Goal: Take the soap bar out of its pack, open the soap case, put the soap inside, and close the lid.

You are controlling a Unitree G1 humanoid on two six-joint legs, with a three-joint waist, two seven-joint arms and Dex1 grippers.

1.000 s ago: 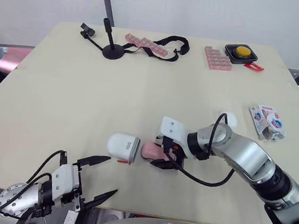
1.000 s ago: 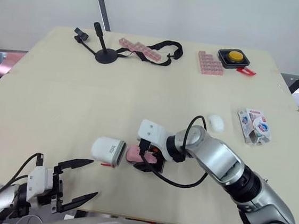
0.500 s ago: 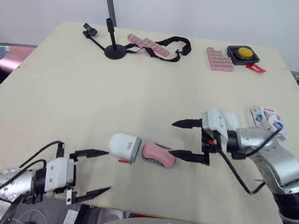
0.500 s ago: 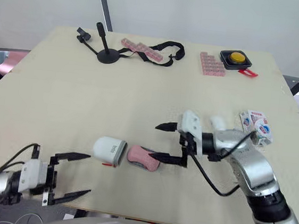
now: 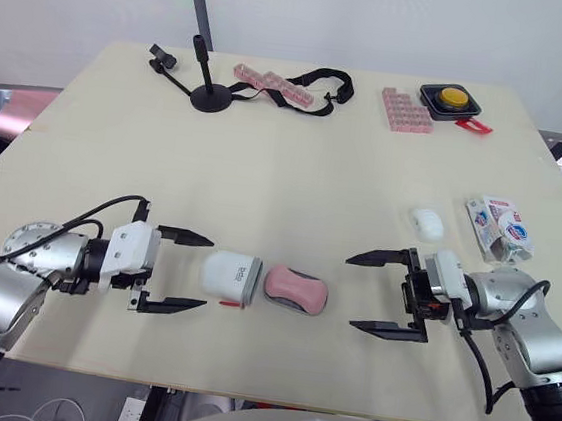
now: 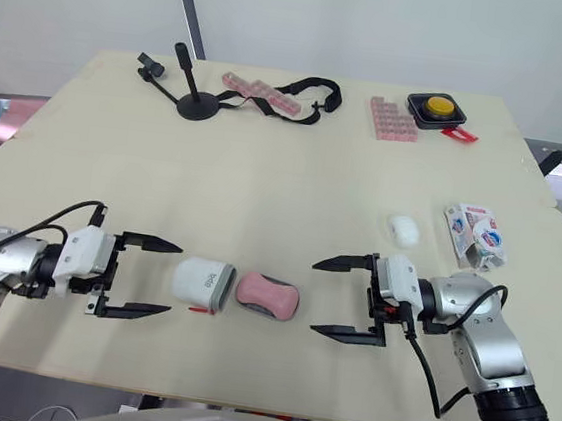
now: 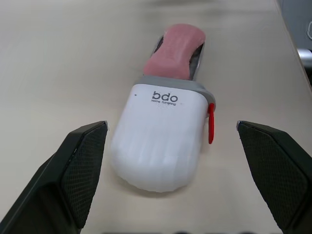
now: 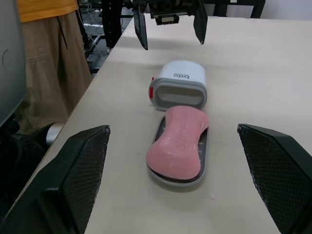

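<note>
A pink soap bar (image 5: 296, 287) lies on the grey base tray (image 8: 202, 160) of the soap case near the table's front edge. The white case lid (image 5: 231, 277) with a red tab lies on its side just left of it, its open mouth facing the soap. My left gripper (image 5: 176, 271) is open, its fingers straddling the space just left of the lid. My right gripper (image 5: 384, 295) is open too, a short way right of the soap. The torn soap pack (image 5: 501, 229) lies at the right edge, with a small white piece (image 5: 427, 222) beside it.
At the table's back stand a black phone stand (image 5: 206, 87), a black strap with pink trays (image 5: 289, 88), another pink tray (image 5: 407, 110) and a yellow button box (image 5: 452, 99). A person in brown trousers (image 8: 53, 58) stands beside the table in the right wrist view.
My right gripper has let go of the soap and drawn back to the right, staying open. My left gripper has come up onto the table beside the lid.
</note>
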